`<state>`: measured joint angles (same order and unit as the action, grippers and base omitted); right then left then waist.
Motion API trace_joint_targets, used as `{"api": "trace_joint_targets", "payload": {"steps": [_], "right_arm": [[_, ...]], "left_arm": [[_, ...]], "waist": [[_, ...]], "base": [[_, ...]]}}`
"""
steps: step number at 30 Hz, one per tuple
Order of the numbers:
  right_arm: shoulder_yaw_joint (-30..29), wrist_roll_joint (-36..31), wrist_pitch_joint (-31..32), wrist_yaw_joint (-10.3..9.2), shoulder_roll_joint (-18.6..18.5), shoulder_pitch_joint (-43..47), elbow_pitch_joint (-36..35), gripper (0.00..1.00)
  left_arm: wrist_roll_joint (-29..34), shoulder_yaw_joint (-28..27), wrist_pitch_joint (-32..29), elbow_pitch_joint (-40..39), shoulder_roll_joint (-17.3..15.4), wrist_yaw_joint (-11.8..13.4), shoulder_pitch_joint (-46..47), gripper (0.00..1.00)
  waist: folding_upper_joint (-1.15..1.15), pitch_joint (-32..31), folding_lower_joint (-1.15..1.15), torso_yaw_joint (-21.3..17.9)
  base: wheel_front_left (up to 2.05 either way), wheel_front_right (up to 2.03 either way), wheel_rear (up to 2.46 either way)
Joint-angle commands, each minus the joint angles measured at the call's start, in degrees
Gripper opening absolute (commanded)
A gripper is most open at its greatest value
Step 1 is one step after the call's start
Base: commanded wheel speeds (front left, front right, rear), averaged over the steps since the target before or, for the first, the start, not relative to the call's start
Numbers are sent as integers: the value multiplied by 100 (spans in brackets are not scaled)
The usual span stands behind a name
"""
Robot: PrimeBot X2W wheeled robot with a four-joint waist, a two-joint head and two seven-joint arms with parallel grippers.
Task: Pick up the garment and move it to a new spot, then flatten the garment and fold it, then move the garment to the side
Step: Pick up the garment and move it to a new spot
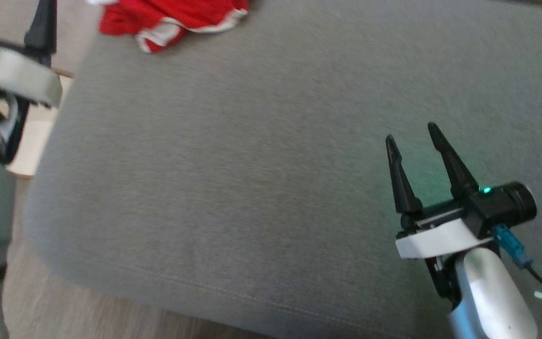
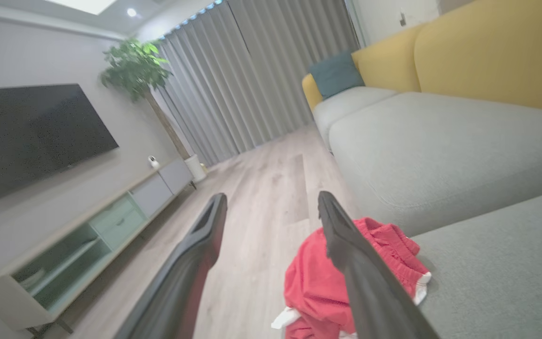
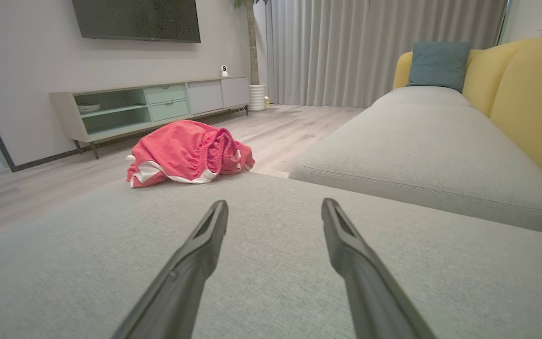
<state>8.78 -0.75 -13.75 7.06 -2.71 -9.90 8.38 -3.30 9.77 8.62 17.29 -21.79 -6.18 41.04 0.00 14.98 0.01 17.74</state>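
Right gripper, jaws spread and empty, above the sofa cushion's near right edge; left gripper, jaws spread, near the red garment heaped at the far left corner; we judge pick-up pending, next needing a reach and pinch on a fold.

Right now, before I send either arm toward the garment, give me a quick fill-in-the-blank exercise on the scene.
1. The crumpled garment is ____ with white trim.
2. It lies on the ____ seat cushion.
3. The fingers of the left gripper and the right gripper stand ____.
4. The sofa backrest is ____.
Missing words: red; grey; open; yellow.
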Motion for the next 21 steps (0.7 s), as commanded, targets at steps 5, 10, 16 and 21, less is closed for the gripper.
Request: {"api": "trace_joint_targets", "payload": {"steps": [5,10,16,21], "right_arm": [[186,-81,-13,43,-17,-469,-366,100],[173,-153,-24,43,-17,-595,-408,100],[96,-215,-38,43,-17,-600,-466,100],[111,-216,-52,43,-17,-583,-490,100]], "left_arm": [[-266,5,-262,1065,-516,-99,1146,100],[-361,210,-540,2143,-628,-119,1644,100],[-335,594,-632,3005,-664,-128,1940,100],[-367,681,-649,3550,-691,-104,2139,100]], "waist": [[0,1123,-1,-1026],[0,1502,-1,-1302],[0,1777,-1,-1455],[0,1892,-1,-1517]], "base": [[0,0,0],[0,0,0],[0,0,0],[0,0,0]]}}
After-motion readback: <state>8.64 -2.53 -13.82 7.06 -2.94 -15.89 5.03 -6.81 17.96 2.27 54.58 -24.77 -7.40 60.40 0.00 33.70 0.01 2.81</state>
